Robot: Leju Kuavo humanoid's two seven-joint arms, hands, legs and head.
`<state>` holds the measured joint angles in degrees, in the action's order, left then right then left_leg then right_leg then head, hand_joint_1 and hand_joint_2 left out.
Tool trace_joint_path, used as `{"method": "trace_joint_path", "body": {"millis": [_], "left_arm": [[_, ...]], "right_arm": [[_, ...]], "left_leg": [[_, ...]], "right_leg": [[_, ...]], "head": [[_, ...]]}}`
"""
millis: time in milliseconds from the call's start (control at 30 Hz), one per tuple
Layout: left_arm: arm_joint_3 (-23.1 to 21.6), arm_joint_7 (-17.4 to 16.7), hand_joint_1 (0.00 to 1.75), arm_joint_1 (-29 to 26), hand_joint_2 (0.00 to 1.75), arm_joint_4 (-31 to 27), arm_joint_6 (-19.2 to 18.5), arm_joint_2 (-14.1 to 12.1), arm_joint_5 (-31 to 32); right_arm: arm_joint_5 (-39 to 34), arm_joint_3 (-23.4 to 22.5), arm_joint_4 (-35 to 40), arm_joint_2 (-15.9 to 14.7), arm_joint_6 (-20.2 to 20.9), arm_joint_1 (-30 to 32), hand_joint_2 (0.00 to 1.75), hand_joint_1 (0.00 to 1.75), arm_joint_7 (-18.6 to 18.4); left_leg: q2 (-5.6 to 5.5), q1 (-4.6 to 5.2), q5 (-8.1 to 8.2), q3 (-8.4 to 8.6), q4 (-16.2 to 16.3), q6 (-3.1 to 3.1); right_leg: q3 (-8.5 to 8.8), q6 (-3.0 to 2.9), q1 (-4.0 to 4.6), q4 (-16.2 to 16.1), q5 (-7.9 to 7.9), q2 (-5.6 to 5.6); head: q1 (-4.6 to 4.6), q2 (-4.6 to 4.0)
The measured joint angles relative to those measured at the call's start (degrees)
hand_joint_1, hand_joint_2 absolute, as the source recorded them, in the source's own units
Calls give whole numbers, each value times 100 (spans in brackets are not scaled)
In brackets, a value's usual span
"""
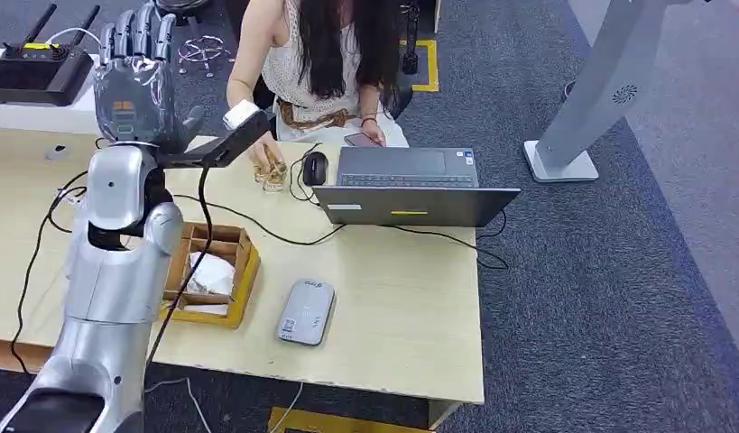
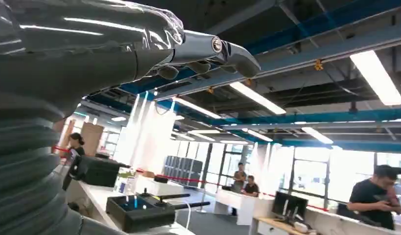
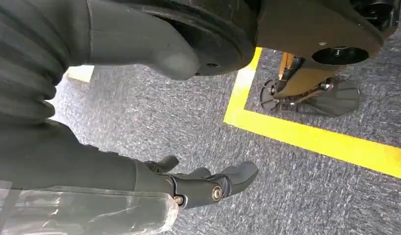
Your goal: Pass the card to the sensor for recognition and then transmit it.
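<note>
Fingers of our left hand (image 1: 135,72) stand straight and apart, raised empty over the table (image 1: 392,298); our right hand (image 3: 198,186) hangs loose and apart toward the floor. White cards (image 1: 209,275) lie in the wooden box (image 1: 244,271) beside the grey sensor (image 1: 306,311), within reach

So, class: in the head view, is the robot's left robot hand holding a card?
No. The left robot hand is raised above the table with fingers spread, holding nothing.

Glossy silver metal arm (image 1: 122,262); matt pale wood table (image 1: 392,298); rough grey carpet (image 1: 618,298); cardboard box (image 1: 239,262)
</note>
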<state>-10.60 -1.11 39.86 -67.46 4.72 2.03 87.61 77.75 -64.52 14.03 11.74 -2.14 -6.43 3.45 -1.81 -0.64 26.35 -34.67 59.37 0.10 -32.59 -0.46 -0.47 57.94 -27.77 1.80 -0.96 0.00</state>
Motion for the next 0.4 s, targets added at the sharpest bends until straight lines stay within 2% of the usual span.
{"method": "trace_joint_path", "body": {"millis": [67, 167, 267, 300, 367, 400], "left_arm": [[161, 549, 0, -636, 175, -697, 112, 16, -444], [574, 1268, 0, -1767, 175, -1798, 75, 5, -1663], [984, 1562, 0, -2400, 175, -2518, 3, -28, -2132], [1162, 1637, 0, -2604, 175, -2726, -17, -41, -2583], [1621, 2018, 0, -3161, 175, -3113, -234, -89, -3926], [2186, 2404, 0, -3414, 175, -3308, -533, -124, -5089]], "right_arm": [[-103, -46, 0, 0, -9, 4, 175, 0, 17], [-169, -109, 0, 0, -17, 47, 175, 0, 15], [-221, -158, 0, 0, -15, 84, 175, 0, 15], [-243, -184, 0, 0, -17, 80, 175, 0, 15], [-274, -225, 0, 0, -48, 81, 175, 0, -18], [-273, -240, 0, 0, -74, 86, 175, 0, -50]], "left_leg": [[13, 3, 10, 1, -4, 0], [37, 2, 28, 9, -4, -1], [15, -1, 32, -2, -5, -6], [14, -1, 32, -4, -9, -6], [30, 0, 43, 7, -15, -17], [46, 0, 45, 10, -15, -17]], "right_leg": [[2, 4, -2, 0, -4, 15], [-6, 6, -3, -1, -15, 42], [-6, 4, -2, -1, -28, 25], [2, 2, -1, 1, -29, 21], [6, -4, 1, 3, -34, 39], [4, -5, 1, 4, -34, 55]], "head": [[0, 0], [0, 0], [0, 0], [-2, 0], [2, 0], [-2, 0]]}}
